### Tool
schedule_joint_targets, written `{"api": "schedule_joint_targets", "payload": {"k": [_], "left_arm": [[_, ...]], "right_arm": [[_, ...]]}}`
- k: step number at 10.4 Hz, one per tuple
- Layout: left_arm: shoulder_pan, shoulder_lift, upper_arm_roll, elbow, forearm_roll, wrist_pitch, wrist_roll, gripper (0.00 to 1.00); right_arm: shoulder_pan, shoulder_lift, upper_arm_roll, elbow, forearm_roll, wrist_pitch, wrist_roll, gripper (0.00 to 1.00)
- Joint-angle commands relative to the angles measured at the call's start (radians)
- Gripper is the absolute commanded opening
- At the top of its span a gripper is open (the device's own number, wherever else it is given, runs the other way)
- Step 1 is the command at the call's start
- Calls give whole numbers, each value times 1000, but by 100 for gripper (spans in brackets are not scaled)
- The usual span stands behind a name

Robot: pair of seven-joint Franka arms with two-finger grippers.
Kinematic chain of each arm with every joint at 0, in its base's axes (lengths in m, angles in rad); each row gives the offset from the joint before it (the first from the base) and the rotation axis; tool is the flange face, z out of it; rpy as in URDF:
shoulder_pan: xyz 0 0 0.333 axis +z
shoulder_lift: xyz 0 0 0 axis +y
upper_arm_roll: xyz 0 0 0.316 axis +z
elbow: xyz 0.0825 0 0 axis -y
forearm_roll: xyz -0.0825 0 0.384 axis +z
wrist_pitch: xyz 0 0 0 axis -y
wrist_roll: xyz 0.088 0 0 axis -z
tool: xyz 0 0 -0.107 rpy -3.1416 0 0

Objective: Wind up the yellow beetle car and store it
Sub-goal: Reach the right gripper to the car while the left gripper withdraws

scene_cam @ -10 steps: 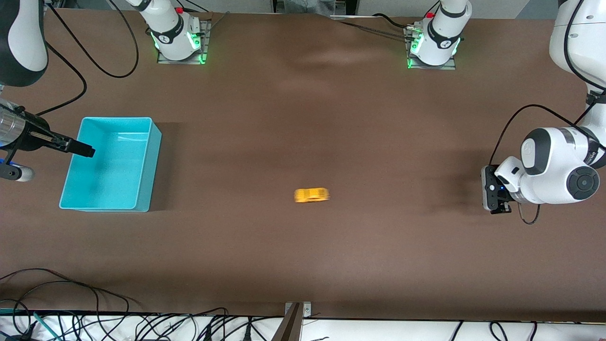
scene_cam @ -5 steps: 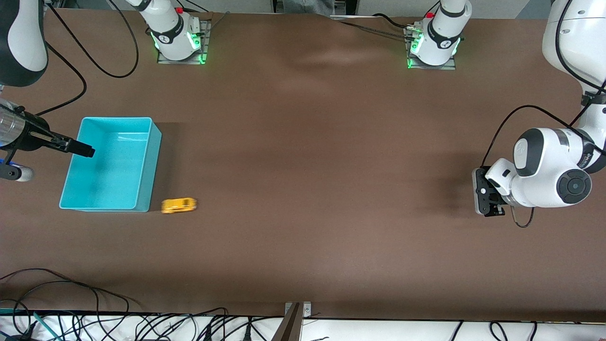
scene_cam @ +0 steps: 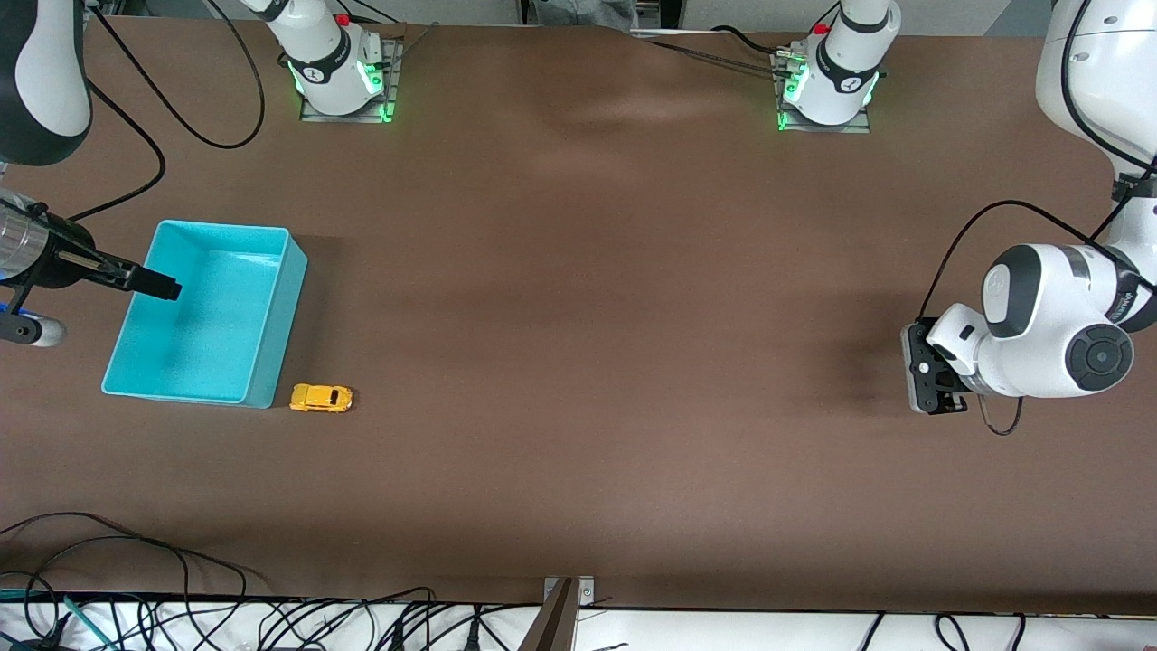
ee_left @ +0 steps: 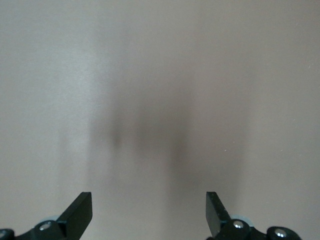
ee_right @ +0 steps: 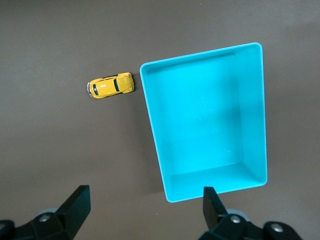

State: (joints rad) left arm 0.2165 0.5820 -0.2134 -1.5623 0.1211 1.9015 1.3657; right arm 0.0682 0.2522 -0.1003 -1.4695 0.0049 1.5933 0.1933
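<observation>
The yellow beetle car point(scene_cam: 321, 398) stands still on the brown table, close beside the corner of the turquoise bin point(scene_cam: 287, 298) that is nearest the front camera. The bin is empty. My right gripper point(scene_cam: 155, 284) hangs open and empty high over the bin's rim at the right arm's end of the table. The right wrist view point(ee_right: 145, 207) looks down on the car point(ee_right: 110, 85) and the bin point(ee_right: 150, 115). My left gripper point(scene_cam: 931, 384) is open and empty over bare table at the left arm's end. The left wrist view point(ee_left: 148, 210) shows only table.
The brown table point(scene_cam: 597, 298) stretches between the bin and the left gripper. Both arm bases point(scene_cam: 339, 68) stand at the table's edge farthest from the front camera. Cables point(scene_cam: 136, 570) lie along the edge nearest it.
The car rolled across the table toward the right arm's end and stopped at the bin's corner. The bin shifted and turned slightly. The left gripper moved a little; the right has not moved.
</observation>
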Motion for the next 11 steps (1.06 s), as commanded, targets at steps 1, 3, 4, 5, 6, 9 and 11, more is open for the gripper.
{"api": "schedule_joint_targets", "payload": {"k": [1, 3, 4, 5, 6, 9, 11], "left_arm": [[-29, -25, -17, 100, -17, -125, -176, 100], [-28, -72, -58, 126, -15, -195, -366, 100], [-29, -115, -75, 128, -17, -209, -469, 100], [-28, -151, -95, 130, -17, -241, -604, 100], [-28, -190, -116, 137, -18, -268, -728, 100], [-79, -285, -103, 154, -15, -291, -920, 100], [-216, -344, 75, 150, -43, -286, -1019, 100]], "right_arm": [[5, 51, 8, -3, 10, 51, -183, 100], [18, 102, 19, -3, 35, 98, -399, 100], [18, 140, 22, -3, 64, 144, -561, 100], [27, 180, 24, -5, 64, 207, -719, 100], [28, 227, 24, -5, 66, 274, -890, 100], [27, 340, 46, -6, 67, 428, -1270, 100], [28, 407, 66, -6, 64, 503, -1484, 100]]}}
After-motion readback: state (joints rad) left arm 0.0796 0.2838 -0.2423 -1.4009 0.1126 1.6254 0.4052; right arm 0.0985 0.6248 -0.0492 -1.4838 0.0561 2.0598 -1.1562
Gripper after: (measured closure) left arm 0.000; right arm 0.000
